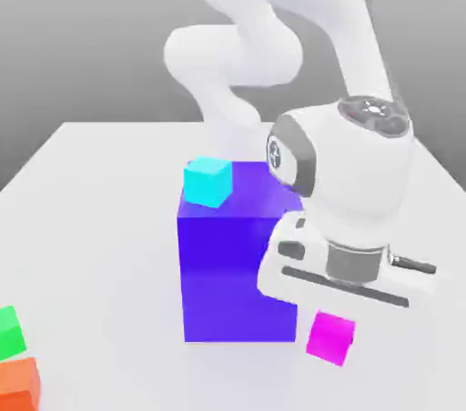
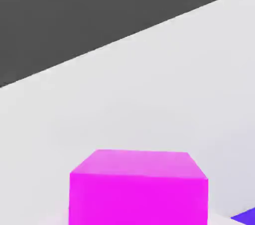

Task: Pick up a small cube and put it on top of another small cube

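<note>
The small cube (image 1: 329,338) is plain magenta-pink and sits low, right beside the big blue-violet block's near corner, on the exterior view's right. My gripper (image 1: 333,320) comes straight down onto it from the white hand above and is shut on the small cube. In the hand view the small cube (image 2: 138,186) looms close, with white table behind it. The fingers themselves are hidden by the hand and the cube. A small cyan cube (image 1: 207,182) rests on top of the blue-violet block.
The big blue-violet block (image 1: 227,273) stands mid-table, touching distance from the hand; its corner (image 2: 246,217) shows in the hand view. A small green cube (image 1: 9,332) and an orange cube (image 1: 18,385) lie at the exterior view's lower left. The white table (image 1: 100,218) spreads around them.
</note>
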Robot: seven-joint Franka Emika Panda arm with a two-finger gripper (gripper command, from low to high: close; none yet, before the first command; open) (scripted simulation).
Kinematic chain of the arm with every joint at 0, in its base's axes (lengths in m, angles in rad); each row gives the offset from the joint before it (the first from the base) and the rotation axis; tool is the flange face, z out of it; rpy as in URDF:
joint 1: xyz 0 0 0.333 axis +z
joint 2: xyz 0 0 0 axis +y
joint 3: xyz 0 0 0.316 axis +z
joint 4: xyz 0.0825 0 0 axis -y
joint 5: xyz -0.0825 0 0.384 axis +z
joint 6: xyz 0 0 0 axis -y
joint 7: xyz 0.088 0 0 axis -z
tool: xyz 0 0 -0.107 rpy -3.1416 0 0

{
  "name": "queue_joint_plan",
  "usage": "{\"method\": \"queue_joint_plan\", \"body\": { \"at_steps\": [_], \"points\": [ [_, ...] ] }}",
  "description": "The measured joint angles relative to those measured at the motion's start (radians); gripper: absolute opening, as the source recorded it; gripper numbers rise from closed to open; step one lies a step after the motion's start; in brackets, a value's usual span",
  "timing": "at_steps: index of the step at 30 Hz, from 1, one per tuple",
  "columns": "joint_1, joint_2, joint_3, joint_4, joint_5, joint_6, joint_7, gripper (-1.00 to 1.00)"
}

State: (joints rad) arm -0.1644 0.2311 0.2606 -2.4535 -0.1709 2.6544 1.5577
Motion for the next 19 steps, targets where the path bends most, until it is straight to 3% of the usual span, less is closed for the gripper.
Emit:
{"method": "queue_joint_plan", "body": {
  "at_steps": [11, 15, 16, 19],
  "points": [
    [-0.328, -0.046, -0.233, 0.025, 0.142, -0.046, -0.172, -1.0],
    [-0.458, 0.077, -0.304, 0.085, 0.202, 0.022, -0.235, -1.0],
    [-0.474, 0.108, -0.309, 0.095, 0.21, 0.043, -0.243, 1.0],
    [-0.474, 0.108, -0.309, 0.095, 0.21, 0.043, -0.243, 1.0]
  ]
}}
